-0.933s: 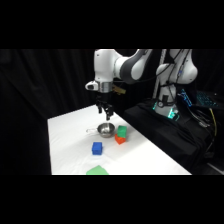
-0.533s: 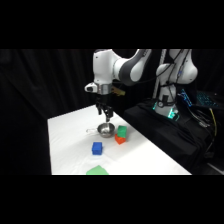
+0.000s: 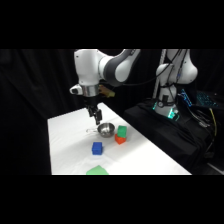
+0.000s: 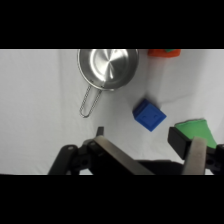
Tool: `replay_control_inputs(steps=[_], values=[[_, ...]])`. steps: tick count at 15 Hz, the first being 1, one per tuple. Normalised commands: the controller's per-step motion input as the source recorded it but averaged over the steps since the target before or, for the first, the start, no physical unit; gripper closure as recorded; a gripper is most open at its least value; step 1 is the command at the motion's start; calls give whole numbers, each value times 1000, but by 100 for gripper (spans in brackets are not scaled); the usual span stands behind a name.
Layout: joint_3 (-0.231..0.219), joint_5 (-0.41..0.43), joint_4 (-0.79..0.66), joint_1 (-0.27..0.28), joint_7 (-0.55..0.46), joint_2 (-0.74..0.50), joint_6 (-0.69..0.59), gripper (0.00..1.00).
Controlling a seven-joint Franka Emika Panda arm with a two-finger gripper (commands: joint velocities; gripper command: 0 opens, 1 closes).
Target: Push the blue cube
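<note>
The blue cube [image 3: 97,148] [image 4: 149,115] rests on the white table [image 3: 70,140], in front of the metal bowl [image 3: 106,130]. My gripper [image 3: 95,117] hangs above the table just left of the bowl and well behind and above the cube, touching neither. In the wrist view the gripper [image 4: 155,159] is open, with two pale fingers [image 4: 116,155] spread wide and nothing between them. There the cube lies just beyond the fingertips, turned corner-on.
The bowl [image 4: 108,67] has a wire handle [image 4: 89,102] pointing toward the gripper. A small green cube [image 3: 122,131] sits on an orange-red block [image 3: 120,139] right of the bowl. A flat green block [image 3: 97,171] [image 4: 197,131] lies near the table's front edge.
The gripper has moved left and slightly lower, from above the bowl to beside its left rim. The blocks and the bowl have not moved.
</note>
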Motion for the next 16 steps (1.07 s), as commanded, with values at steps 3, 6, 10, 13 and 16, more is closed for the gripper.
replay_control_inputs(steps=[3,6,10,13,16], values=[[46,-9,564,37,136,355,-270,33],[50,14,437,57,137,289,-155,60],[13,-18,270,63,135,201,-41,92],[3,-30,62,31,78,116,157,98],[20,-16,-70,12,29,88,274,95]])
